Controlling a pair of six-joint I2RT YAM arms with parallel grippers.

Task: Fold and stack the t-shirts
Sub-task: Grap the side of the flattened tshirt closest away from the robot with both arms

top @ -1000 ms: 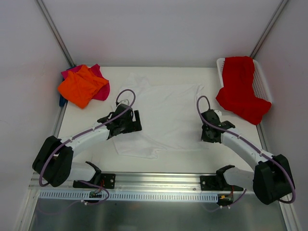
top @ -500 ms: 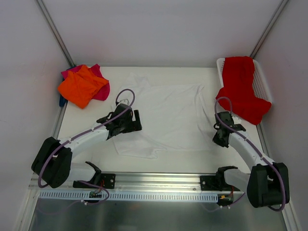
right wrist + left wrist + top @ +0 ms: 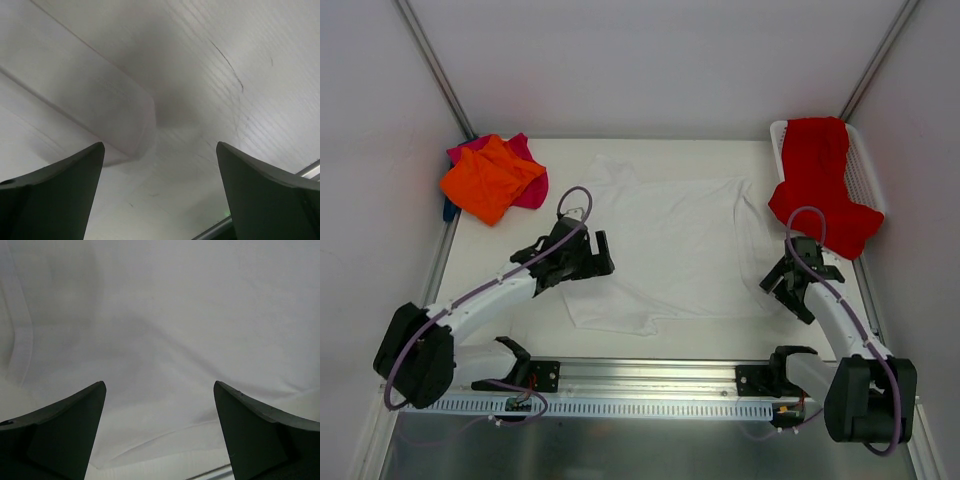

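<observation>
Now the right claw [image 3: 786,294] has let go and hangs spread beside the white t-shirt [image 3: 670,240], which lies flat mid-desk [image 3: 720,336], ready for folding. The left claw [image 3: 604,256] stays spread over it.

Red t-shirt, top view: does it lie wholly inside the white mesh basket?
No, the red t-shirt drapes out over the basket's near rim onto the table.

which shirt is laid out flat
The white t-shirt, spread open in the middle. The orange one sits crumpled on the pink one at the far left; the red one drapes over the basket.
</observation>
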